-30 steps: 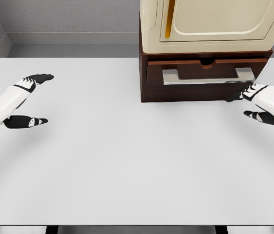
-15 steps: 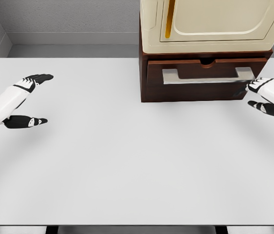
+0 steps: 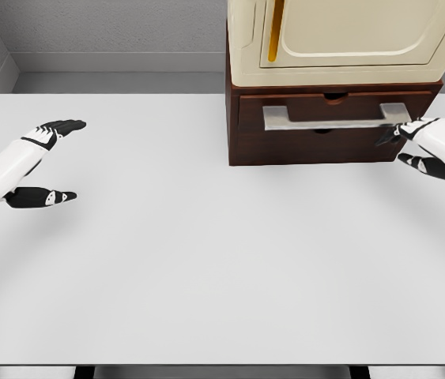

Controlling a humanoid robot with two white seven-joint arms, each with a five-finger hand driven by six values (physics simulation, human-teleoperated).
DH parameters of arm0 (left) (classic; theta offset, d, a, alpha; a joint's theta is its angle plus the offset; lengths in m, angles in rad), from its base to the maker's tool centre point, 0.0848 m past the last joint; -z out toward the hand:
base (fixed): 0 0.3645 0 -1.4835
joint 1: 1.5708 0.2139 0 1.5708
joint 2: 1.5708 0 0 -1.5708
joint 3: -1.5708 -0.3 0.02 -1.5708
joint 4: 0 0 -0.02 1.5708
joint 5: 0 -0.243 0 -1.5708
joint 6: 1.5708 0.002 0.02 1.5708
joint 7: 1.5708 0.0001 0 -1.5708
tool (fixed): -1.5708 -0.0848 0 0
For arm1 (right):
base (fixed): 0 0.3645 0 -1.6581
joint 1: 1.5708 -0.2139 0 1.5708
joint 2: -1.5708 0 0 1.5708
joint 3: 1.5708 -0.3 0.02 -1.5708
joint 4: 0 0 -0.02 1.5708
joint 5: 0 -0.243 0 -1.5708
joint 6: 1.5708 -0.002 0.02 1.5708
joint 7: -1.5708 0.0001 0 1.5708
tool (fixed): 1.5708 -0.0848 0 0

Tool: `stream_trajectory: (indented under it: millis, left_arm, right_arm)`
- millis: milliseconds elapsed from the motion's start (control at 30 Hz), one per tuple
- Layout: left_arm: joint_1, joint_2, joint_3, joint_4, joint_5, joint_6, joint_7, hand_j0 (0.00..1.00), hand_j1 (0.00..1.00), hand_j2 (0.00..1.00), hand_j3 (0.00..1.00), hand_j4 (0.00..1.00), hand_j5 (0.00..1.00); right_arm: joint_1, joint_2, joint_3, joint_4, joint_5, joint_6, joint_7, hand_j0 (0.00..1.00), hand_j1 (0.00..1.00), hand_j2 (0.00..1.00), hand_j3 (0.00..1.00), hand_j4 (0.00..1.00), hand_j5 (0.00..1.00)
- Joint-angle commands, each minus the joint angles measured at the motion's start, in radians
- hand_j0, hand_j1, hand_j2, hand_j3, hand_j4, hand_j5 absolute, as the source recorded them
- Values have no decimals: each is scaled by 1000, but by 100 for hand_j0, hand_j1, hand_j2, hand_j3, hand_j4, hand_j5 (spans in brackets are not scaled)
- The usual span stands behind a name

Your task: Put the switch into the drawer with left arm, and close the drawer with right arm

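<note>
From the head view, a white desk (image 3: 206,260) fills most of the picture, with a grey wall behind it. At its far right stands a dark brown cabinet (image 3: 285,150) with a cream-coloured appliance (image 3: 348,39) on top. The drawer (image 3: 325,106) sits in the cabinet's front, its face almost flush with the cabinet, with a pale metal bar handle (image 3: 329,117) running across it.

The right hand (image 3: 421,146) comes in from the right edge and lies at the right end of that handle. Its dark fingertips (image 3: 388,136) touch or nearly touch the drawer front; the fingers are stretched out and loosely spread, the thumb lower and apart, and they grip nothing.

The left hand (image 3: 40,162) rests above the desk at the far left, well apart from the cabinet. Its fingers are wide apart, the upper ones pointing right and the thumb below them, holding nothing.

The switch cannot be seen anywhere on the desk or in either hand.
</note>
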Motion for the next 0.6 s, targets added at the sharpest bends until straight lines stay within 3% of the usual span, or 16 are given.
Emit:
stream_trajectory:
  millis: [0, 333, 433, 567]
  left_arm:
    - [0, 0, 0, -1, 8, 2, 0, 100, 100, 100, 100, 100, 100]
    - [12, 0, 2, -1, 8, 2, 0, 100, 100, 100, 100, 100, 100]
    - [12, 0, 2, -1, 8, 2, 0, 100, 100, 100, 100, 100, 100]
    - [15, 0, 2, -1, 9, 2, 0, 100, 100, 100, 100, 100, 100]
  right_arm:
    - [0, 9, 13, -9, -21, -6, -8, 61, 61, 61, 61, 61, 61]
    - [15, -14, 7, -16, -27, -6, -7, 63, 63, 63, 63, 63, 63]
    - [81, -115, -1, -15, -52, -6, -10, 63, 63, 63, 63, 63, 63]
    - [155, -179, -40, -13, -69, -6, -13, 63, 63, 63, 63, 63, 63]
